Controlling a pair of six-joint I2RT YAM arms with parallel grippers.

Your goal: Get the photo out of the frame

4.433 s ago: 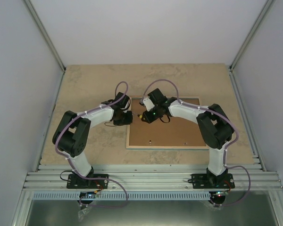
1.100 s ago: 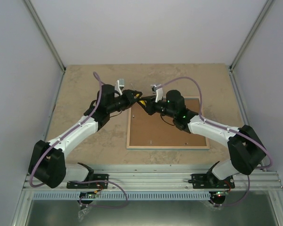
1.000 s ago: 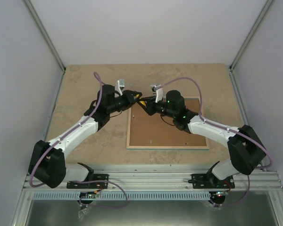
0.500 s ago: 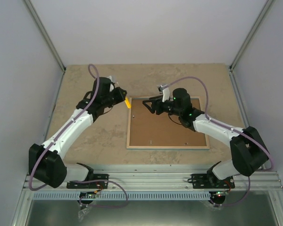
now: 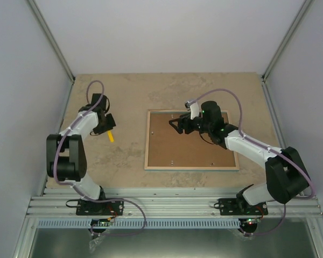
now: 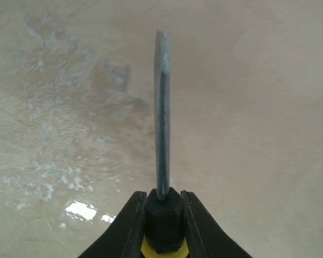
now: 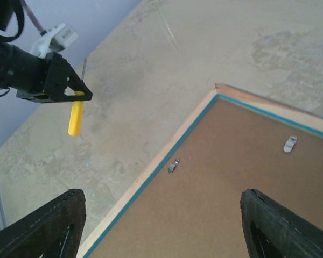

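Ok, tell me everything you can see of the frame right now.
The frame lies flat, face down on the table, its long sides running left to right. Its back shows a thin light-wood border with a turquoise line just inside. A brown backing board fills it, with small metal tabs near the edge. Its front is hidden. The right claw hangs open above its far left part and does not seem to touch it.

frame (image 5: 191,167): light wood back, turquoise inner edge | backing board (image 5: 194,150): plain brown | table (image 5: 124,156): beige, marbled | screwdriver (image 5: 111,136): yellow handle, grey blade
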